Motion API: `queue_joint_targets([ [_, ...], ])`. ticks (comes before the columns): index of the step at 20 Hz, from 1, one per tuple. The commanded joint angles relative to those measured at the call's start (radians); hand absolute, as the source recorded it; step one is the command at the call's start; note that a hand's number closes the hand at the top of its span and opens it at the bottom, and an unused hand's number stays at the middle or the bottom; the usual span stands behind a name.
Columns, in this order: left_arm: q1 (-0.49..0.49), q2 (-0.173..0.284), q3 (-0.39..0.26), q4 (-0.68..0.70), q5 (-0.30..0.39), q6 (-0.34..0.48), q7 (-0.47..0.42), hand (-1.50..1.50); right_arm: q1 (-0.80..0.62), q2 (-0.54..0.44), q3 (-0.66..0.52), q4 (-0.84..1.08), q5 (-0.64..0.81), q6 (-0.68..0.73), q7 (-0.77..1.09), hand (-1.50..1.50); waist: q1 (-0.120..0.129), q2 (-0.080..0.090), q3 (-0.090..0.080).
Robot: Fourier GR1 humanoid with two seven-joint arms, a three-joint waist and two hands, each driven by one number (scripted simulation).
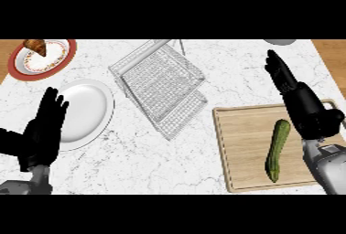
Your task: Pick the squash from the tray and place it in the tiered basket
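Reaching not begun: right hand (297,93) spread above tray (236,151), squash (277,148) untouched; next, lower and curl round it, then basket (162,82).

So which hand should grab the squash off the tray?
The right hand, probably. It is open just beside the squash on the wooden tray, while the left hand rests open across the counter by the white plate.
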Motion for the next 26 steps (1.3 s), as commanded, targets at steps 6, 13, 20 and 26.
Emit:
queue_joint_targets([
  [6, -0.014, 0.045, -0.109, 0.022, -0.034, -0.139, 0.043, 0.00, 0.293, 0.109, -0.179, -0.174, 0.091, -0.326, -0.312, 1.50, -0.138, -0.024, 0.006],
  [13, -0.044, 0.000, -0.168, 0.003, -0.024, -0.157, 0.096, 0.00, 0.602, 0.372, -0.317, -0.132, 0.130, -0.621, -0.589, -1.50, -0.087, -0.014, 0.005],
  [20, -0.107, 0.000, -0.171, 0.056, -0.024, -0.228, 0.105, 0.00, 0.933, 0.375, -0.078, -0.257, 0.465, -0.754, -0.427, -1.50, -0.032, -0.004, -0.005],
  [26, -0.127, -0.024, -0.195, 0.057, -0.044, -0.222, 0.102, 0.00, 1.110, 0.400, -0.124, -0.244, 0.717, -0.827, -0.165, -1.50, -0.001, 0.024, -0.013],
])
